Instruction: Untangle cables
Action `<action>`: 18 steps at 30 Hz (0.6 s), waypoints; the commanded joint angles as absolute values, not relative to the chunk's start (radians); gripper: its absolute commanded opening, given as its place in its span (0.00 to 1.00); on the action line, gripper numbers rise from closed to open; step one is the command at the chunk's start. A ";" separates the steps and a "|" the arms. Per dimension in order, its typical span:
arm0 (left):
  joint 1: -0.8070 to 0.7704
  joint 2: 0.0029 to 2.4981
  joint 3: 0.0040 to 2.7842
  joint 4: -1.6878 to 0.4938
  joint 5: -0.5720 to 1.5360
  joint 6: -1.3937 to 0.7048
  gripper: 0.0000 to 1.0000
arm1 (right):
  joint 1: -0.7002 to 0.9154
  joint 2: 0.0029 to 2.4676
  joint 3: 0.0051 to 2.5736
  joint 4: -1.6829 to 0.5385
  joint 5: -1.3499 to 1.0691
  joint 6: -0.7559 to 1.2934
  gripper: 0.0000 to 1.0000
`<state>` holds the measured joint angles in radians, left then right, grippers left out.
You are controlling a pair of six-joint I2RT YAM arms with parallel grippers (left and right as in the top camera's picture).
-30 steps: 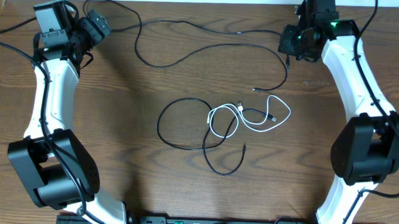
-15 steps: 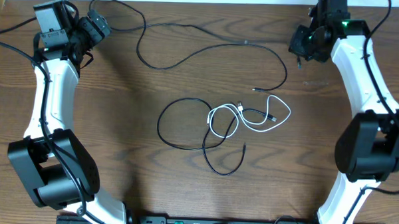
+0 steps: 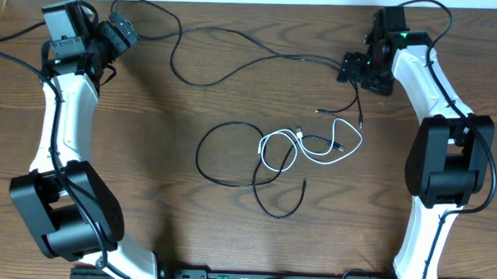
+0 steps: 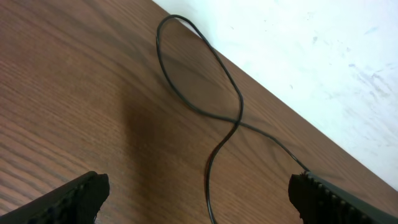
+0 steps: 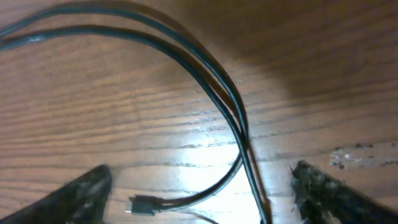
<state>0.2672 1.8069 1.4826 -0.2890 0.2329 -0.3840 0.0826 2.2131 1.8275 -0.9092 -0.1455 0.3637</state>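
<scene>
Three cables lie on the surface (image 3: 150,111). One long black cable (image 3: 234,69) runs from beside the left gripper (image 4: 199,196) across to the right gripper (image 5: 199,186), passing below its open fingers. The other black cable (image 3: 198,154) loops mid-surface, crossing the white cable (image 3: 361,142). Both grippers are released, grasping nothing.

White arms (image 3: 62,125), black joints (image 3: 51,207)

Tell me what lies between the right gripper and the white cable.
Between right gripper and white cable lie a black cable's strands and plug end, seen overhead.
</scene>
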 commanded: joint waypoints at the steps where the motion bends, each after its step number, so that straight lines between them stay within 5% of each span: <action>1: 0.268 1.812 1.487 -0.292 0.223 -0.367 0.98 | 0.074 2.169 1.829 -0.921 -0.149 0.343 0.99; 18: 0.268 1.812 1.487 -0.266 0.223 -0.367 0.98 | -0.094 2.141 1.829 -0.935 -0.118 0.343 0.99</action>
<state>0.2672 1.8069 1.4826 -0.2604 0.2325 -0.3843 -0.0643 2.1719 1.8275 -0.9245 -0.1326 0.3546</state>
